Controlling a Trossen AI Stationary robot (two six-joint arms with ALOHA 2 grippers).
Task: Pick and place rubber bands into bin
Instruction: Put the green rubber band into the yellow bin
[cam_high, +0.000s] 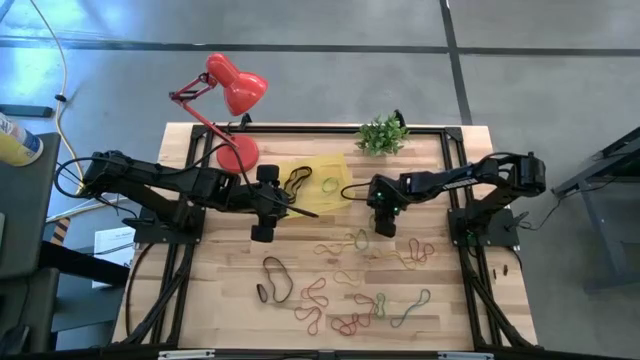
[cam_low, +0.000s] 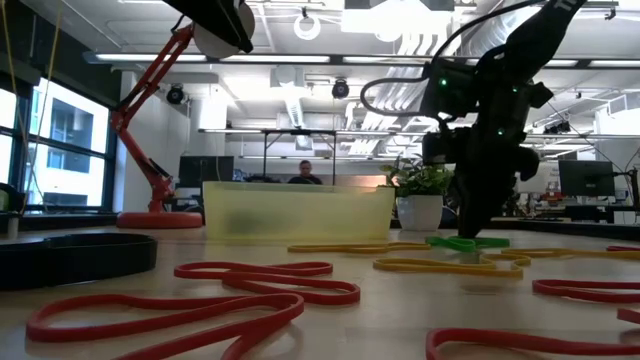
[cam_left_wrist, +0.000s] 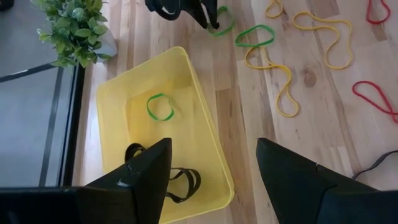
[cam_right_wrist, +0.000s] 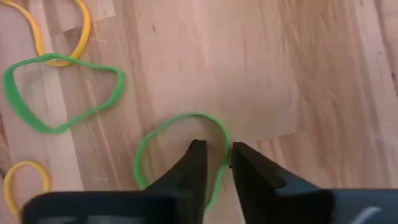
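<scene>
The yellow bin (cam_high: 325, 168) sits at the table's far middle, resting flat on its base, with a black rubber band (cam_left_wrist: 176, 182) and a green one (cam_left_wrist: 160, 107) lying in it. My left gripper (cam_left_wrist: 214, 168) hovers open above the bin's near-left rim (cam_high: 268, 205). My right gripper (cam_high: 383, 228) is down at the table to the right of the bin, closing on a green rubber band (cam_right_wrist: 180, 155). A second green band (cam_right_wrist: 59, 93) lies just beside it. Several red, yellow, green and black bands (cam_high: 350, 300) lie loose over the near half. My right gripper comes from above, pointing down, and is about to pinch one side of the green rubber band's loop (cam_right_wrist: 222, 144) between its two fingertips, a single strand. The rest of the loop (cam_right_wrist: 146, 149) lies flat on the wood, slack. In the low view the fingertips (cam_low: 468, 232) reach the tabletop.
A red desk lamp (cam_high: 235, 88) stands with its base (cam_high: 238, 153) at the bin's left. A small potted plant (cam_high: 382, 135) is at the far edge. A large black band (cam_high: 275, 280) lies near left. A person (cam_low: 305, 175) sits in the room beyond the table.
</scene>
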